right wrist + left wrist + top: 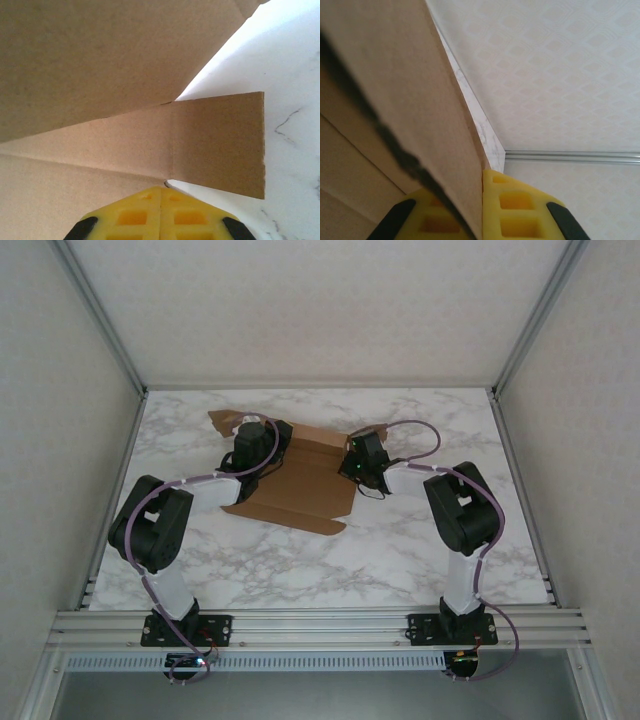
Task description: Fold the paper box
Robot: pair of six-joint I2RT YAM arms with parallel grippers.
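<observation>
The paper box (305, 480) is a brown cardboard blank lying partly folded in the middle of the marble table (400, 550). My left gripper (245, 430) is at its far left corner. In the left wrist view this gripper (481, 200) is shut on a raised panel of the paper box (395, 90), which passes between the yellow fingers (520, 205). My right gripper (350, 466) is at the box's right edge. In the right wrist view it (161, 190) is shut with nothing between its pads, its tip at a notch where a side tab (220, 140) meets the box (100, 75).
White enclosure walls (320, 300) and metal frame rails (320, 625) border the table on all sides. Bare marble (295, 100) lies right of the box, and more lies in front of it. The table's far edge (487, 135) runs close behind the left gripper.
</observation>
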